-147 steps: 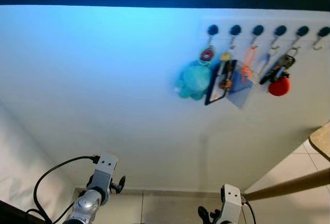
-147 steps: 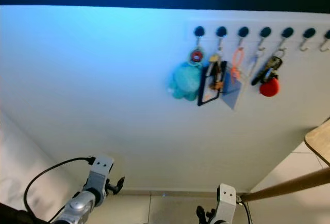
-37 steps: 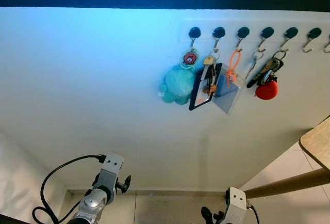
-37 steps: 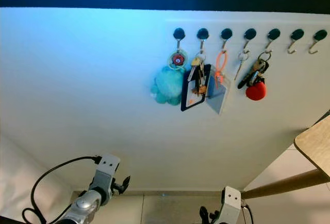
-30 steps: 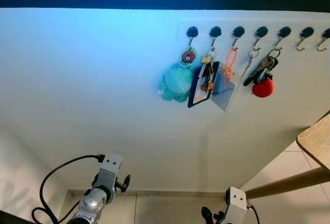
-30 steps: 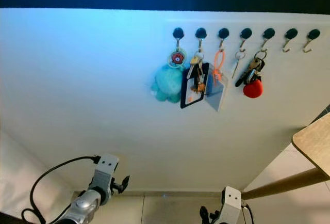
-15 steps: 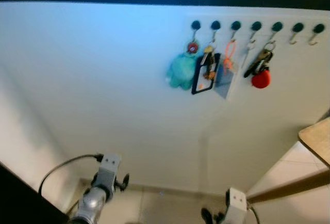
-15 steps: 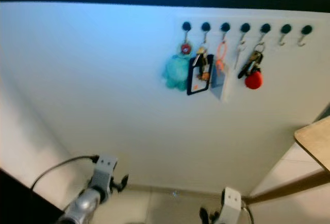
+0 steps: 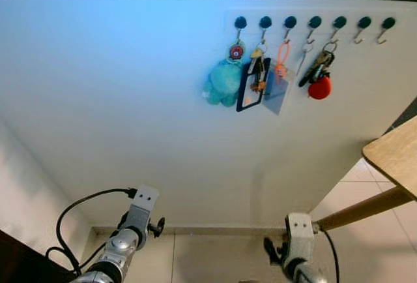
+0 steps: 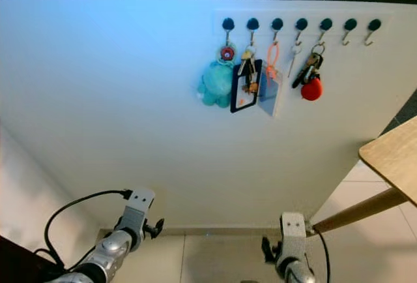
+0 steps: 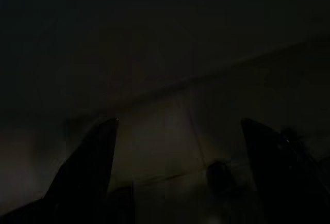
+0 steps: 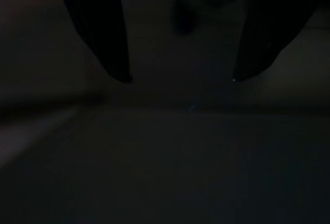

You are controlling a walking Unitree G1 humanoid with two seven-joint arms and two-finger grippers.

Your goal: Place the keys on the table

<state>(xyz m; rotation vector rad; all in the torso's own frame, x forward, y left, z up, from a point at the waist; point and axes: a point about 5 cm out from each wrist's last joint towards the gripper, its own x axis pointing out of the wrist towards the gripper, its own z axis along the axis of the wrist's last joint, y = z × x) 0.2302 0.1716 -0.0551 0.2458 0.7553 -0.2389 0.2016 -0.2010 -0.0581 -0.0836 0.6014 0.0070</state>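
keys [image 9: 317,69] hang on the hook rail [image 9: 313,22], desk [image 9: 397,159] below-right.
my left hand [image 11: 175,131] and right hand [image 12: 180,79], seemingly both apart, are well clear of the tags.

A row of black hooks [image 9: 315,21] sits on the white wall [image 9: 130,100]. A teal fluffy toy [image 9: 223,83], a black card holder [image 9: 249,87] and an orange strap [image 9: 282,55] hang there. Pale tiles [image 9: 221,257] cover the floor.

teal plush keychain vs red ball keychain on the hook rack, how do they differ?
The teal plush keychain hangs from the leftmost hook, the red ball keychain from the fifth. The plush is bigger and fuzzy with lobes; the ball is small, smooth and round. The plush hangs under a round red tag, the ball under dark keys. Both hang on the white wall, untouched.
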